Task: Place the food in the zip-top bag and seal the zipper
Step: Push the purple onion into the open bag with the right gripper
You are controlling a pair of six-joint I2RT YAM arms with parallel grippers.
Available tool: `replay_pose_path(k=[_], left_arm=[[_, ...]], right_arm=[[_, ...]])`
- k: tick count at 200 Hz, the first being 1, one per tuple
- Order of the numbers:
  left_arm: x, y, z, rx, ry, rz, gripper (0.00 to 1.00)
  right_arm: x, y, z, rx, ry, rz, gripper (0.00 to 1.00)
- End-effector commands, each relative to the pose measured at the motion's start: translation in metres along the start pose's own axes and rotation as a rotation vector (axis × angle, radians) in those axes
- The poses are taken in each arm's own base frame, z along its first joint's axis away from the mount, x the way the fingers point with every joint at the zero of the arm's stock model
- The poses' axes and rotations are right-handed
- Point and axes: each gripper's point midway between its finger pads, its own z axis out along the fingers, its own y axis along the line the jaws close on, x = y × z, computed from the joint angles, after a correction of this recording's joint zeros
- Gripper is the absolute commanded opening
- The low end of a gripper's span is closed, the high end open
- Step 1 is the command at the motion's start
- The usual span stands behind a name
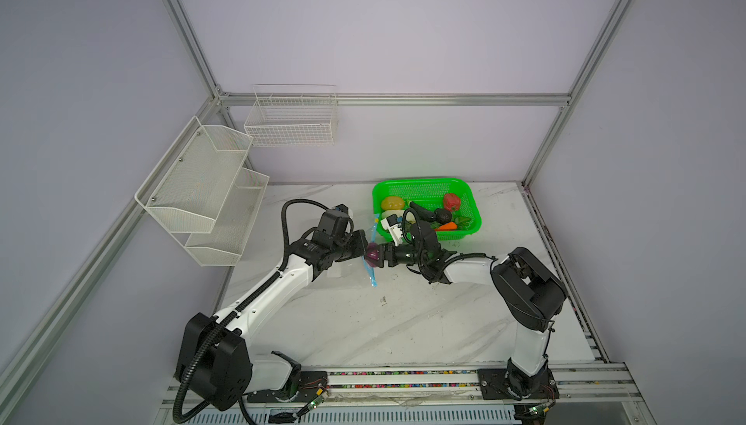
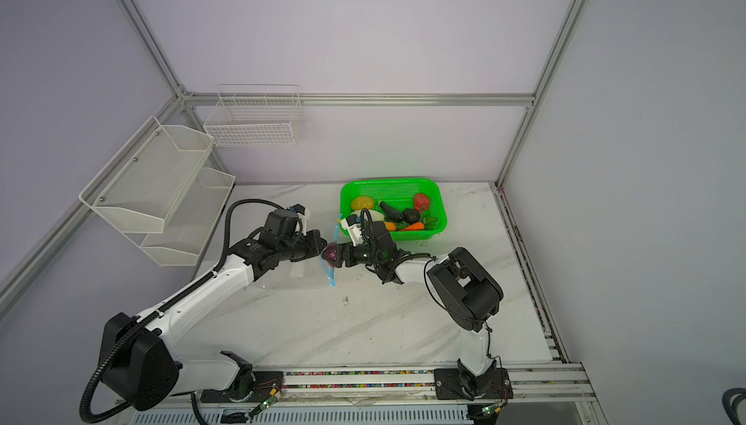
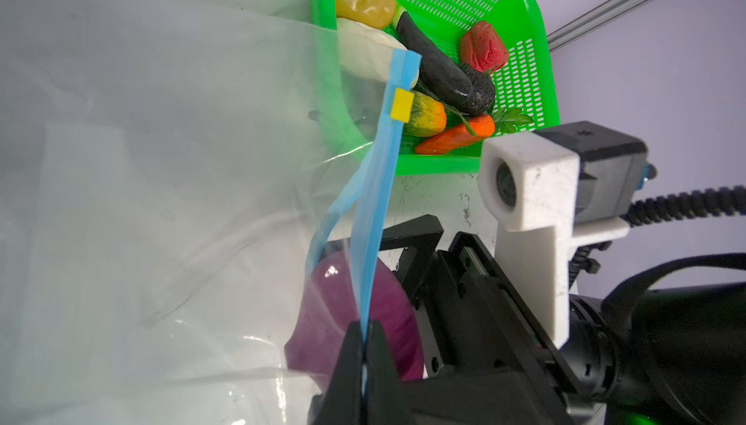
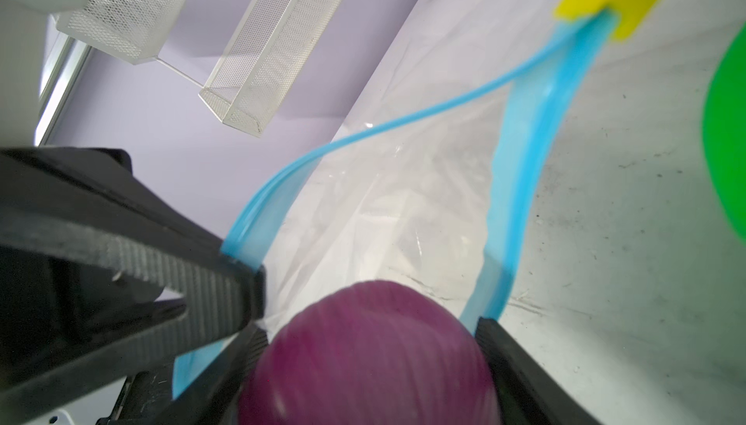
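Marble tabletop [image 1: 363, 330] — right gripper [image 1: 378, 258] holds purple onion [image 1: 371, 256], apparently at bag [image 3: 161, 160] mouth.

soft even light, faint shadows; purple onion [image 4: 371, 358] blurred up close in my right wrist view, top views' edges bowed.

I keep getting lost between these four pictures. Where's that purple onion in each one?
In a top view: purple onion mid-table, near a corner of the green basket.
In a top view: same spot.
Left wrist view: behind the blue zipper, by the left pincer clamping it.
Right wrist view: big, between the fingers of the right pincer, at the zip-top bag mouth.
Shared landmark: that blue zipper, visible in all four.
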Motion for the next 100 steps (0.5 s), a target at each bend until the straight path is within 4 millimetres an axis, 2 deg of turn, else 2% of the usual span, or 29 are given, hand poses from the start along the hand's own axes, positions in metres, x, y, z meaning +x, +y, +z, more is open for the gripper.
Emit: replay_pose_path(k=[1,65,100], left_arm=[[0.001,-0.008,-0.003,0.050,-0.016,-0.002,0.00],[0.004,-0.004,-0.002,0.042,-0.013,-0.004,0.00],[0.001,0.001,-0.006,0.018,-0.029,-0.002,0.00]], right_arm=[[0.005,-0.004,0.006,0.023,0.043,0.064,0.21],[0.001,0.004,0.008,-0.018,0.061,0.116,0.19],[-0.007,0.003,-0.003,-0.024,0.035,0.144,0.18]])
